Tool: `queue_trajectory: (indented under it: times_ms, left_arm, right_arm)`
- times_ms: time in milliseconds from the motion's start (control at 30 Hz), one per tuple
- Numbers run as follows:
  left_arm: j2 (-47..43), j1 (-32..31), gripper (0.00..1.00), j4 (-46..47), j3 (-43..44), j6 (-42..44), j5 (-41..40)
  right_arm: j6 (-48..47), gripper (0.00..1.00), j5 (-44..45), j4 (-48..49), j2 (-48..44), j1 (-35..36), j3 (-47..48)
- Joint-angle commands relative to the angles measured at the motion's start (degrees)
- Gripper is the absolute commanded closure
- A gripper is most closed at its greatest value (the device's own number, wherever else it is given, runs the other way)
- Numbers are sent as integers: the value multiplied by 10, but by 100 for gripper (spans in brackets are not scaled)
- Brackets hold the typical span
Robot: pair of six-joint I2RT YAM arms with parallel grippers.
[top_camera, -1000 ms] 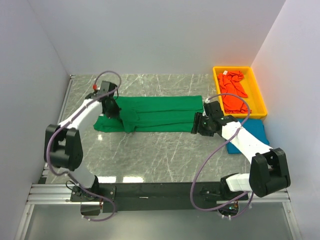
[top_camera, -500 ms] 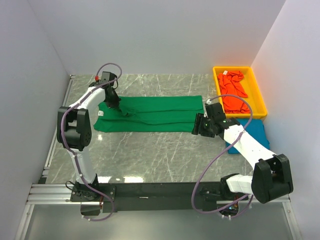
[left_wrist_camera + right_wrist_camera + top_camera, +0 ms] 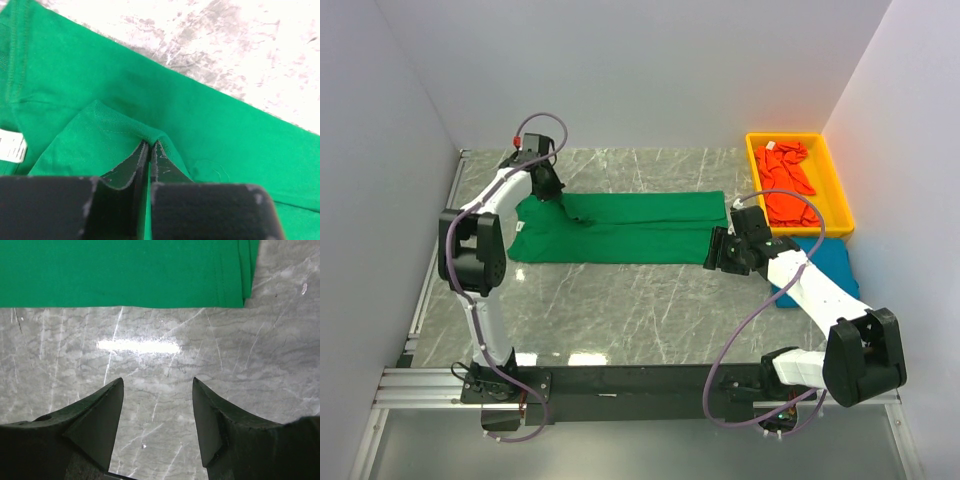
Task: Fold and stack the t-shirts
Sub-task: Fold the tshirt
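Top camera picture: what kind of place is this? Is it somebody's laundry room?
Probably not a home: it looks like a robot test booth. Plain white walls box in a marble-look table, two robot arms are bolted at its near edge, and a yellow bin holds an orange-red shirt.

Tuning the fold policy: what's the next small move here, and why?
Probably open the left claw and drop its pinched ridge of the green t-shirt: the shirt lies spread long and flat, while the right claw hovers open over the table, short of the hem corner.
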Motion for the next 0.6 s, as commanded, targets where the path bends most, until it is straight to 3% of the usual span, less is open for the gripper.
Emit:
queue_trajectory:
  times_ms: [0, 133, 333, 367, 400, 467, 567]
  left_arm:
    - [21, 1, 91, 30, 22, 21, 11]
    - [32, 1, 91, 33, 28, 26, 6]
    - [28, 2, 71, 14, 31, 15, -20]
    - [22, 4, 67, 10, 31, 13, -26]
    - [6, 5, 47, 5, 27, 10, -32]
    - [-15, 11, 26, -1, 18, 0, -50]
    - [-71, 27, 19, -20, -14, -23, -67]
  right_arm:
    - [6, 36, 14, 24, -12, 4, -8]
    - [8, 36, 24, 30, -11, 3, -9]
    - [13, 36, 48, 38, 11, -4, 4]
    - [16, 36, 48, 40, 15, -8, 6]
    - [18, 36, 48, 44, 24, -13, 7]
    - [27, 36, 41, 46, 37, -34, 8]
    - [42, 36, 9, 65, 43, -60, -2]
